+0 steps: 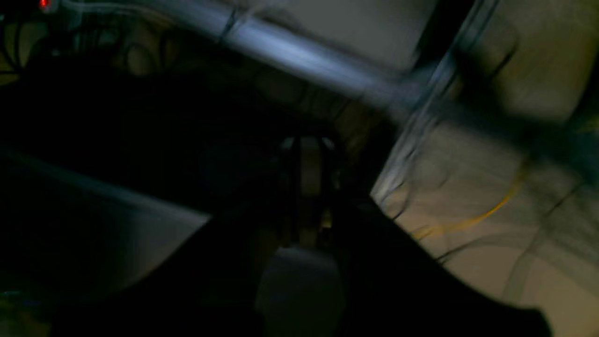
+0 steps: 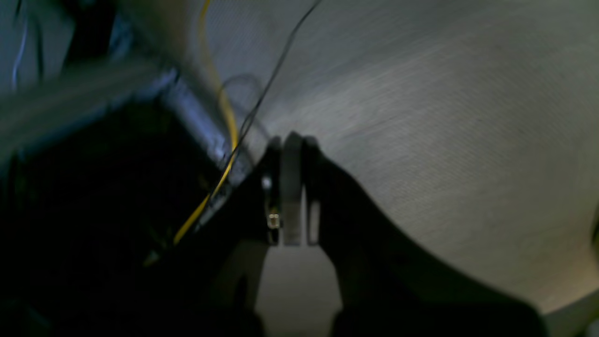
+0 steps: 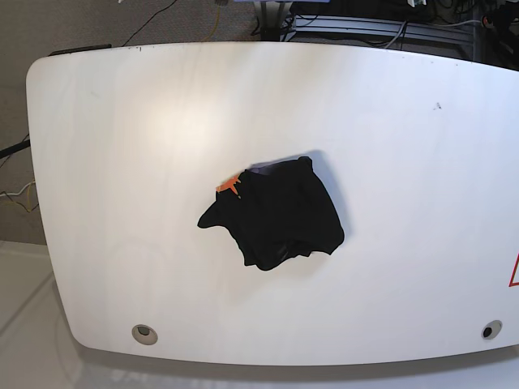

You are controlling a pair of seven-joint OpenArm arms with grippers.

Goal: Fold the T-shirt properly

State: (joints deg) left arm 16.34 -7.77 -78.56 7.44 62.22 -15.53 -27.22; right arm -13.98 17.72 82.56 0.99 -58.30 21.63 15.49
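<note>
We see the T-shirt (image 3: pixel 280 215) bunched mid-table (image 3: pixel 122 162). Right gripper (image 2: pixel 292 145) and, as far as blur allows, left gripper (image 1: pixel 306 142) are closed, empty.

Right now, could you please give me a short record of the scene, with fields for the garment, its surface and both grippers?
garment: black T-shirt, bunched into a compact heap, orange tag at its upper left edge
surface: white table, shirt near the middle
left gripper: shut, off the shirt
right gripper: shut, holding nothing
arms in base view: none visible
</note>
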